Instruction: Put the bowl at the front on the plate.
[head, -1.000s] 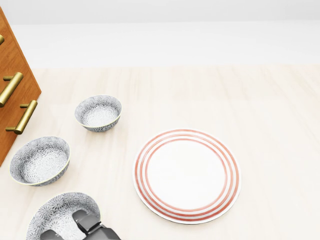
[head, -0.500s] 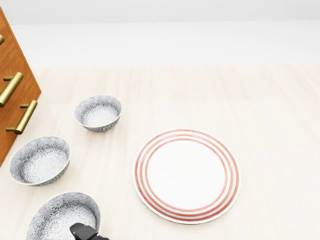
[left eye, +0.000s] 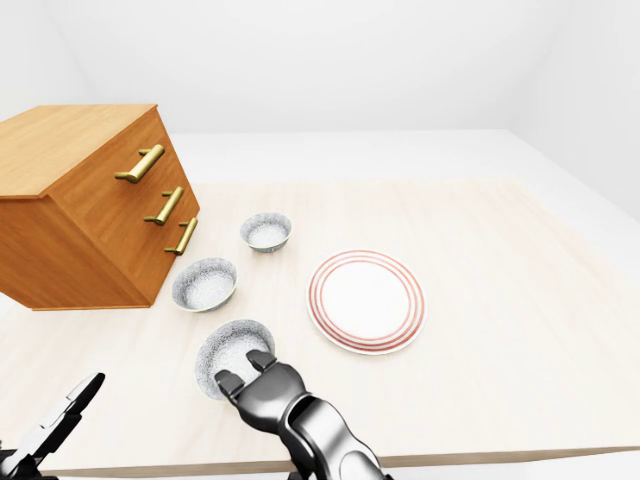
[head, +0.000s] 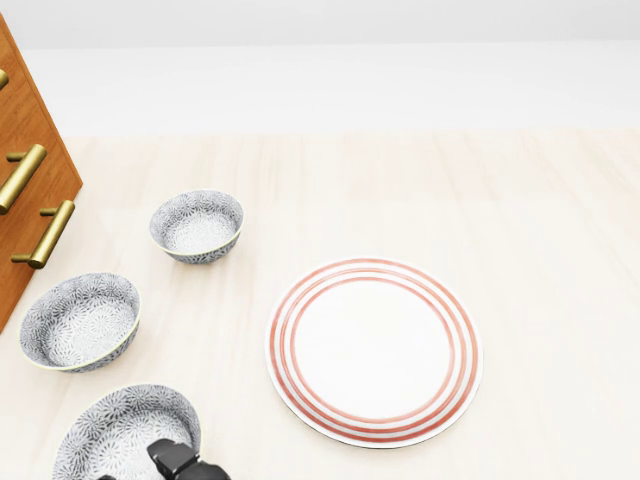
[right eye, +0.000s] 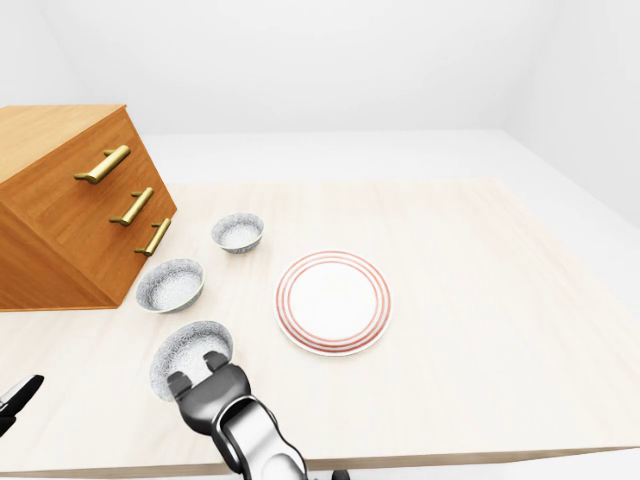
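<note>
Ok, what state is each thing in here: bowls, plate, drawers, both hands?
Near bowl: upright, empty, on the table.
Middle bowl: upright, empty.
Far bowl: upright, empty.
Plate: flat, nothing on it.
Chest drawers: all three shut.
Right hand: fingers at the near bowl's rim, grip unclear.
Left hand: open, holding nothing.

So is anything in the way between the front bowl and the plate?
Nothing visible. Only bare table lies between the front bowl and the plate. The middle bowl and top bowl sit further up the left-eye view, off that path. The right hand is at its rim.
</note>
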